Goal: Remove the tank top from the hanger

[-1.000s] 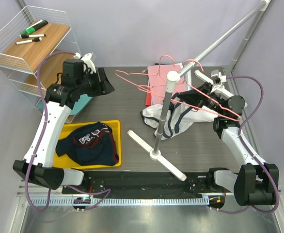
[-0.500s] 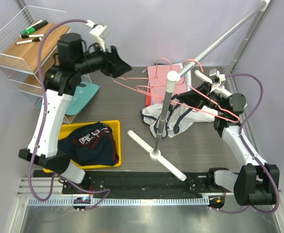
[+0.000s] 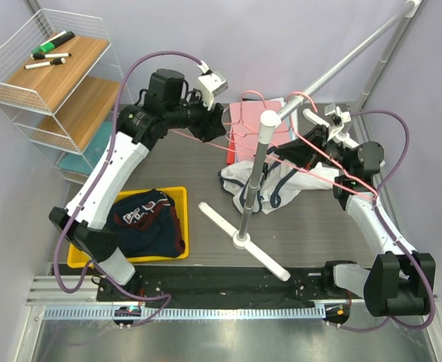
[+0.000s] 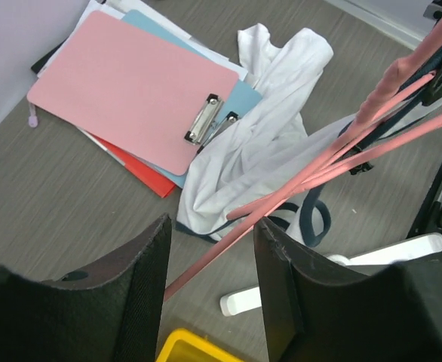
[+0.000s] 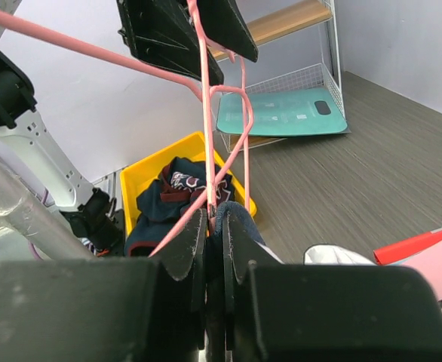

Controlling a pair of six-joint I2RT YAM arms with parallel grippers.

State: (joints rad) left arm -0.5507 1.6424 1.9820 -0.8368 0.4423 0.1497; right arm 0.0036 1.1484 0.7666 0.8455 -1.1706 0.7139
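Left tool (image 4: pixel 210 253) swung across to hanger (image 4: pixel 402 72), tank top (image 4: pixel 266 128) partly hidden

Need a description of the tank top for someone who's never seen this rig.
Find the white upright stand in the middle of the table. The tank top is the crumpled cloth heaped at its post, on the near side of the pink clipboard. It is the only white garment, trimmed in dark navy; the other garment, in the yellow tray, is dark.
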